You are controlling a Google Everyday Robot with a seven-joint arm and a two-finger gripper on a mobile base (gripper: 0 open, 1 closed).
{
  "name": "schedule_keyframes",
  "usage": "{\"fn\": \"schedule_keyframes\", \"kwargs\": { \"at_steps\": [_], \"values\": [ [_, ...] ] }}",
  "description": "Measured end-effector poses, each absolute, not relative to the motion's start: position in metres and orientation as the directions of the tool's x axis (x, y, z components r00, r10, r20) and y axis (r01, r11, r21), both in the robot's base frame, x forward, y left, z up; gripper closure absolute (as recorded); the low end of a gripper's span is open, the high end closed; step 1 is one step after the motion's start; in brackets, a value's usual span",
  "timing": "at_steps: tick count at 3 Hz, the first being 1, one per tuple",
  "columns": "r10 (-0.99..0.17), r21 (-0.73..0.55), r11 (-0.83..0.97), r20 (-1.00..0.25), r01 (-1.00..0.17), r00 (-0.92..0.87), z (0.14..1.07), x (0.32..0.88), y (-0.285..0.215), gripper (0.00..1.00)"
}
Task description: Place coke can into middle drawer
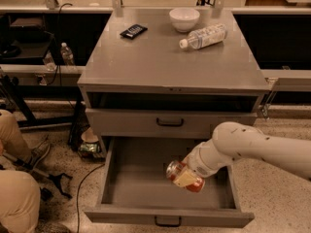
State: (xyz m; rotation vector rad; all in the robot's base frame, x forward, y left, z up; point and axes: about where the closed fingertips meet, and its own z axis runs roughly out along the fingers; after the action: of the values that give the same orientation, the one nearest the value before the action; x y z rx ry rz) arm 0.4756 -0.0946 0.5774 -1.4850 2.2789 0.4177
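Observation:
The grey cabinet's middle drawer (131,178) is pulled wide open, with a flat grey tray and a small black handle at its front. My white arm reaches in from the right. My gripper (187,176) is shut on the red coke can (185,177), which lies tilted with its silver end pointing left. The can is inside the drawer's right half, low over the tray floor; I cannot tell whether it touches the floor. A pale finger pad covers the can's middle.
On the cabinet top (160,62) lie a clear plastic water bottle (204,36), a white bowl (184,19) and a black device (133,31). The drawer front above (170,123) is closed. A person's legs (17,178) and cables are at the left.

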Motion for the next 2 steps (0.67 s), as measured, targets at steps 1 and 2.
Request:
{"fn": "schedule_keyframes", "kwargs": {
  "at_steps": [1,2],
  "values": [
    [-0.732,0.042,0.552,-0.454,-0.833,-0.508,0.514,0.505,-0.103,1.0],
    [-0.689,0.055,0.612,-0.454,-0.789,-0.565,0.48,0.518,-0.104,1.0]
  ]
}}
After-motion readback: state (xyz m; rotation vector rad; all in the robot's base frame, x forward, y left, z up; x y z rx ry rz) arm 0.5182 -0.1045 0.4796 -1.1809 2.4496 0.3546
